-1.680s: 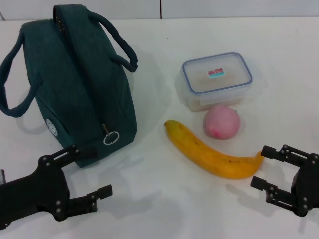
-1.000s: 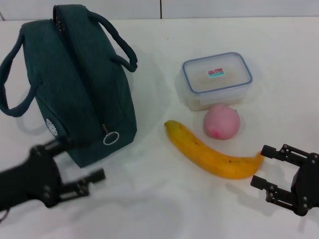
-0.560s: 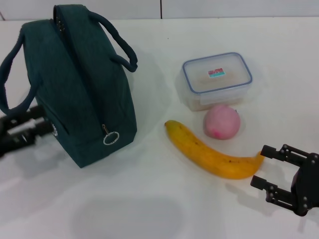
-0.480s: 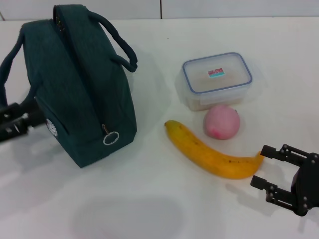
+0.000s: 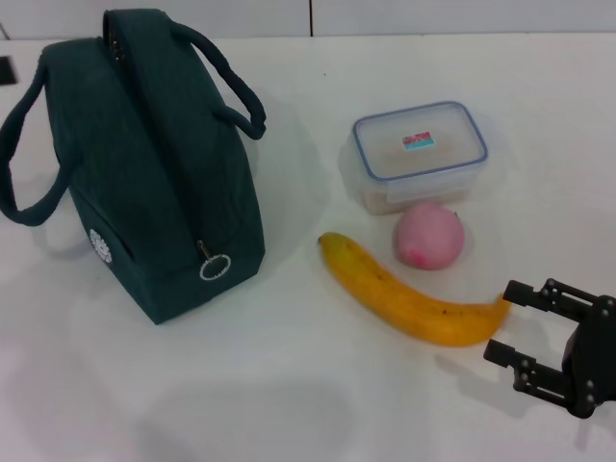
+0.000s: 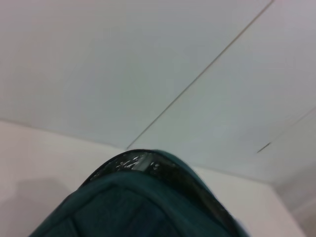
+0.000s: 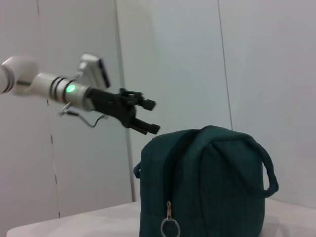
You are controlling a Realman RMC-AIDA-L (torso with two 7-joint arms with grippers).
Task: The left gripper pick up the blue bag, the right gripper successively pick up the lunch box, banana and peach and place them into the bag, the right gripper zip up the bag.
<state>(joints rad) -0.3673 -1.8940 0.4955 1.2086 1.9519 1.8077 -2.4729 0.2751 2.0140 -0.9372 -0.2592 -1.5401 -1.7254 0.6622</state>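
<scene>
The blue bag (image 5: pixel 154 173) stands unzipped and upright on the left of the table, its handles hanging to both sides and its ring zip pull (image 5: pixel 214 267) facing me. The left wrist view shows the bag's top (image 6: pixel 143 202) just below the camera. In the right wrist view my left gripper (image 7: pixel 149 116) hovers open in the air above the bag (image 7: pixel 207 182), holding nothing. The lunch box (image 5: pixel 419 154) sits at centre right, with the peach (image 5: pixel 429 237) just in front of it and the banana (image 5: pixel 404 294) nearer still. My right gripper (image 5: pixel 507 321) rests open by the banana's tip.
The white table (image 5: pixel 289 385) has bare surface in front of the bag and between the bag and the food. A pale panelled wall rises behind the table.
My left gripper has swung from the table's front left, past the bag's left side, up and out of the head view. The right gripper and all objects have not moved.
</scene>
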